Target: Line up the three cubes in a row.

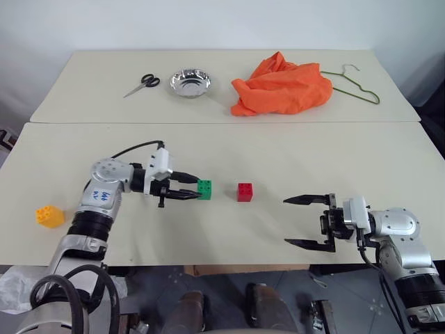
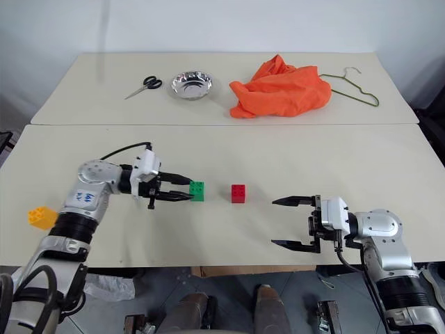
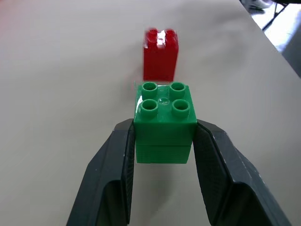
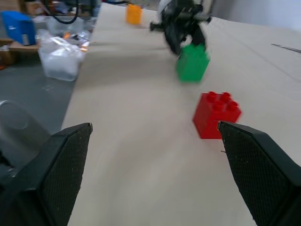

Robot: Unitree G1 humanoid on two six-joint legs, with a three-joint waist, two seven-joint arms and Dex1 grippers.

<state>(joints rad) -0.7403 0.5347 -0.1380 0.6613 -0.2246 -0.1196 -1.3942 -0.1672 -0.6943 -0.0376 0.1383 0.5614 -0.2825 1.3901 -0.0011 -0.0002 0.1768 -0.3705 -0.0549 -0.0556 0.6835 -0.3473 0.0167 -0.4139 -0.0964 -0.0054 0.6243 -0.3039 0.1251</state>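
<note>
The green cube (image 1: 204,188) sits between the black fingers (image 3: 117,160) of my left gripper (image 1: 197,188), which is shut on its sides, at or just above the tabletop near the middle of the near table. The red cube (image 1: 245,192) stands on the table a short gap to the right of it, untouched. The orange-yellow cube (image 1: 50,216) lies far to the left, near the table's left end. My right gripper (image 1: 300,221) is open and holds nothing, to the right of the red cube and pointing left toward it (image 4: 216,115).
On the far table lie scissors (image 1: 142,83), a shiny metal bowl (image 1: 190,83), a crumpled orange cloth (image 1: 281,87) and a wire hanger (image 1: 356,84). A seam (image 1: 222,123) divides the two tables. The near table's front edge (image 1: 208,264) runs just below both arms.
</note>
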